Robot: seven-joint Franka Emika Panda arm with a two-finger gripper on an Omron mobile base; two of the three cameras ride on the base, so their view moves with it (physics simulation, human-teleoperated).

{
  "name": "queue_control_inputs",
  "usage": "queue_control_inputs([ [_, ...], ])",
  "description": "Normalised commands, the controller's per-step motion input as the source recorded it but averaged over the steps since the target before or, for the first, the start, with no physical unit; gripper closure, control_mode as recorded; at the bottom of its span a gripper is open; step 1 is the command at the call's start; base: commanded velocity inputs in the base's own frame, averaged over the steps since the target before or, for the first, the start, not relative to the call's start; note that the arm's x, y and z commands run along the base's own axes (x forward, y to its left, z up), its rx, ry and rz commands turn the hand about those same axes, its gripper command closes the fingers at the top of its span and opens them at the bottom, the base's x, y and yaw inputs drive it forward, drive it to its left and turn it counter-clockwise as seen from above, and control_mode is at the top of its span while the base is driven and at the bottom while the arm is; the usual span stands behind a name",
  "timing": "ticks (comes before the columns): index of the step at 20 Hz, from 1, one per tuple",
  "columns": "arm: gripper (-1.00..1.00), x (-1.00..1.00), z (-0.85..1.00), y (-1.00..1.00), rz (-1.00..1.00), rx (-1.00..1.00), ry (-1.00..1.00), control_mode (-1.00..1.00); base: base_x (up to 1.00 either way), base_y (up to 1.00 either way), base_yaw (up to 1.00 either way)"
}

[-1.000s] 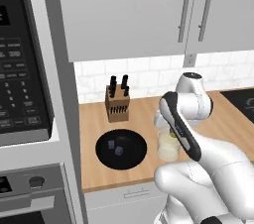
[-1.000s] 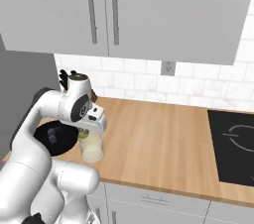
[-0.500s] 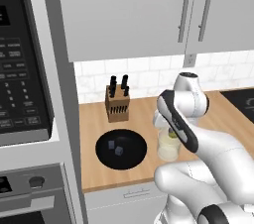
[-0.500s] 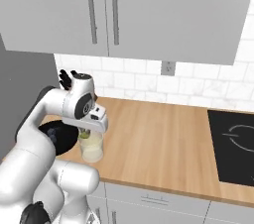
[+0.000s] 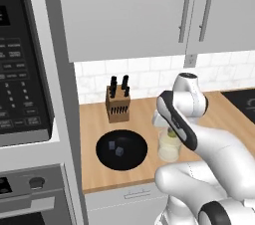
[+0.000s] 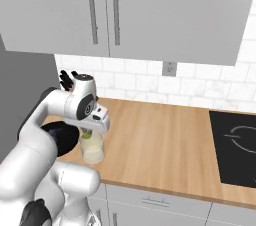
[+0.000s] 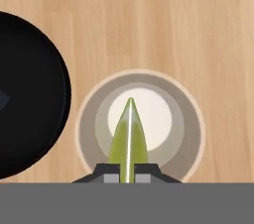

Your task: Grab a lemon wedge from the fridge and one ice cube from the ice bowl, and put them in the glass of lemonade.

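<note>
I have the claw (image 7: 128, 177) clamped on the lemon wedge (image 7: 128, 141), its two tips pressed against the wedge's base with the pointed end sticking out ahead. Through the hand camera I am looking straight down into the glass of lemonade (image 7: 191, 134), and the wedge sits right over its mouth. In the right base view the claw (image 6: 87, 133) hangs just above the glass (image 6: 93, 152), with a bit of yellow-green showing at the rim.

The glass (image 5: 169, 148) stands on the wooden tabletop (image 6: 165, 145), toward its near edge. Just to its left is the black bowl (image 5: 121, 149), close beside the glass but not touching it, with a couple of ice cubes (image 5: 119, 152) lying in it. In the hand view the bowl (image 7: 30, 94) curves in from the left edge.

Farther back on the tabletop, behind the bowl, a knife block (image 5: 118, 108) stands against the white tiled wall. A black cooktop (image 6: 235, 150) is set into the tabletop at the far right.
</note>
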Motion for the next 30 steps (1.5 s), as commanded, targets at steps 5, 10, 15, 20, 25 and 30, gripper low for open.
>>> queue_control_inputs([
  [5, 1.0, 0.22, -0.01, -0.04, 0.0, 0.0, 0.0, -1.0, 0.0, 0.0, 0.0],
  [10, 1.0, 0.0, -0.04, -0.03, 0.0, 0.0, 0.0, -1.0, 0.0, 0.0, 0.0],
  [15, 1.0, 0.0, -0.13, 0.0, 0.0, 0.0, -0.01, -1.0, 0.0, 0.0, 0.0],
  [20, 1.0, 0.0, -0.03, 0.0, 0.0, 0.0, -0.01, -1.0, 0.0, 0.0, 0.0],
  [25, -1.0, 0.0, 0.0, 0.0, 0.0, 0.0, 0.0, -1.0, 0.0, 0.0, 0.0],
  [30, -1.0, 0.0, 0.0, 0.0, 0.0, 0.0, 0.0, -1.0, 0.0, 0.0, 0.0],
])
